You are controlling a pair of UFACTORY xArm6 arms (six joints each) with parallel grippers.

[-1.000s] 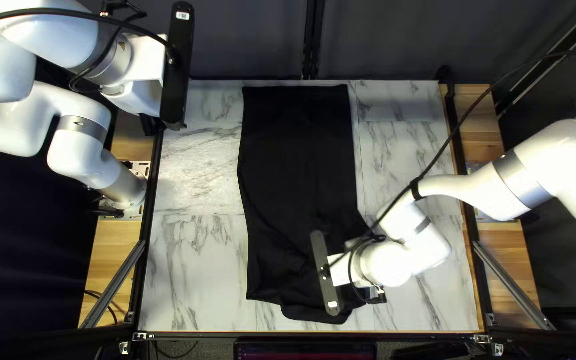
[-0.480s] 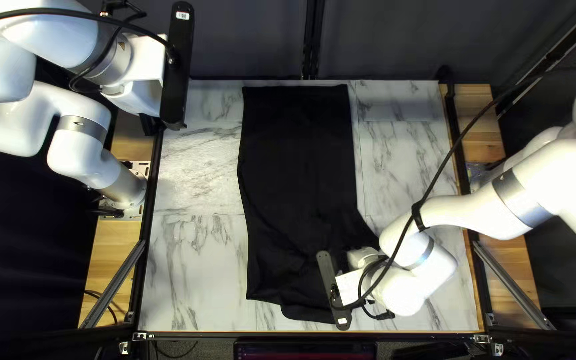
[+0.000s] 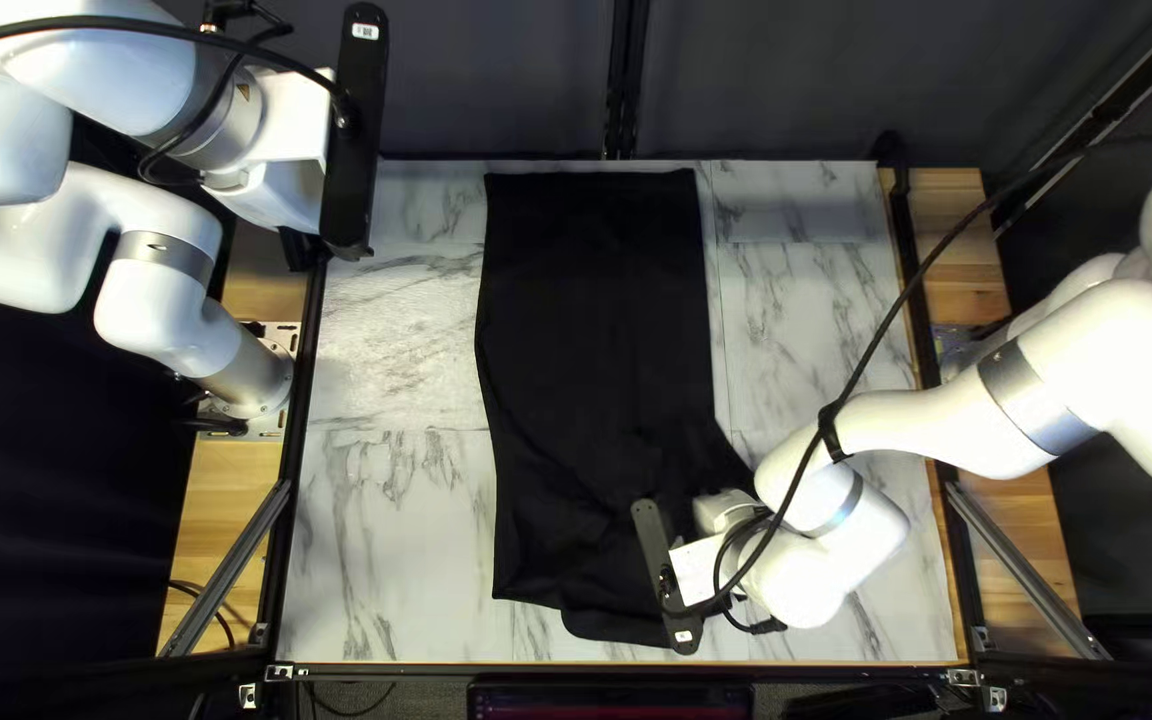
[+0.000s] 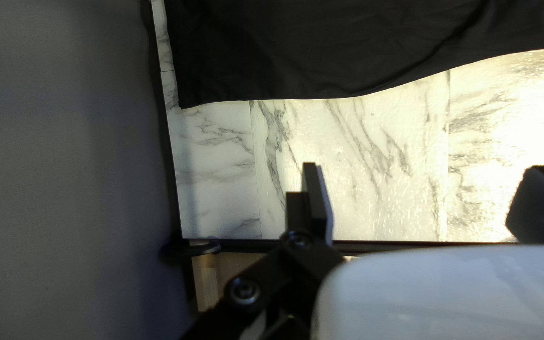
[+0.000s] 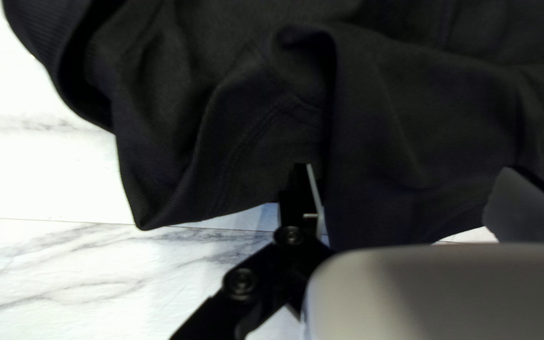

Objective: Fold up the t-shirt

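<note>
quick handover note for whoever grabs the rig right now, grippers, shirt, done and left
Left gripper: open, holding nothing, beyond the shirt's side edge near the table's far end.
Right gripper: open, over the rumpled near end of the shirt.
Black t-shirt: lengthwise on the marble-patterned table, far part fairly flat.
Done: spread out lengthwise; can't tell if any fold is made.
Left: probably smooth the near end, then finish folding.
</note>
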